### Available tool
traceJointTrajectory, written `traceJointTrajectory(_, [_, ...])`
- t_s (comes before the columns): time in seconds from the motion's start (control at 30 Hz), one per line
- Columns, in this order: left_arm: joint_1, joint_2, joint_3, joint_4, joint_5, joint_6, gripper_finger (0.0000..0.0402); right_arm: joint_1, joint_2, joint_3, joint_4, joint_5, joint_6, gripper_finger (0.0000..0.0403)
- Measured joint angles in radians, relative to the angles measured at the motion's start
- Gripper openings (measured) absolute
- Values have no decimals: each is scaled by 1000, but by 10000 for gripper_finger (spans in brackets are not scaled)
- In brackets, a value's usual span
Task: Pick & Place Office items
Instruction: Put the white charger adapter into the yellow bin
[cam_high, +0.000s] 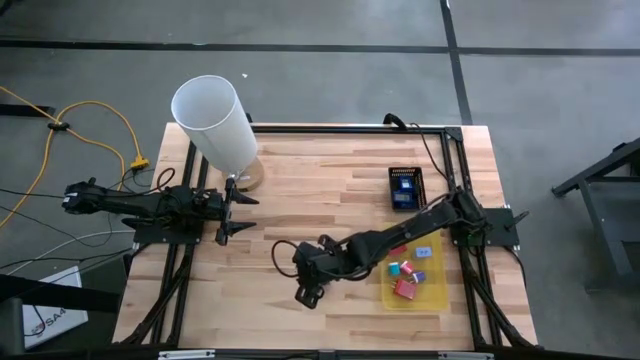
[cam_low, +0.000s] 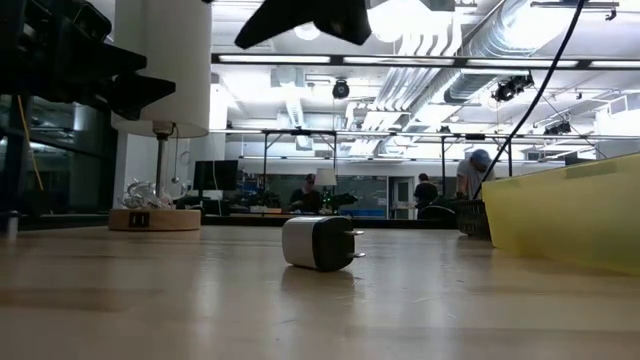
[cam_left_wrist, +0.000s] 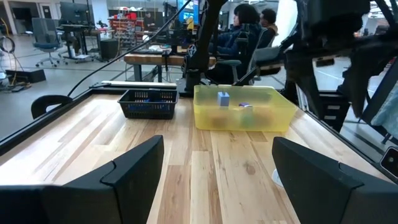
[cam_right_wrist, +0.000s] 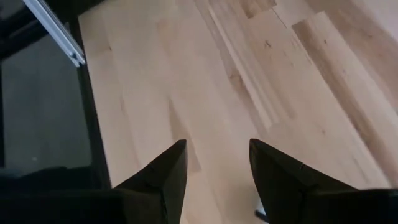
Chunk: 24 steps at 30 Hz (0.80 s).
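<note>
Several small office items, among them a red one (cam_high: 405, 289), a cyan one (cam_high: 395, 267) and a blue one (cam_high: 423, 251), lie in the yellow tray (cam_high: 436, 297) at the right. A small white plug adapter (cam_low: 318, 243) lies on its side on the wood, prongs level. My right gripper (cam_high: 305, 293) hangs above the table's near middle, left of the tray. It tips downward and is open, with only bare wood between its fingers (cam_right_wrist: 214, 146). My left gripper (cam_high: 228, 212) waits open at the left, pointing level toward the tray (cam_left_wrist: 242, 115).
A tall white cylinder (cam_high: 215, 125) on a round wooden base stands at the far left. A black basket (cam_high: 405, 187) with blue contents sits beyond the tray. Bare wood lies between the two grippers. People sit in the room behind the table.
</note>
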Motion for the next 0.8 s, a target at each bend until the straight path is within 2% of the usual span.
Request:
traceJointTrajectory(0.37, [0,0,0,5,0,0,293,-15,64,0,-95,-4,104,160])
traceJointTrajectory(0.8, [0,0,0,7,0,0,293,-15,77,-2,-158,-6,116,160])
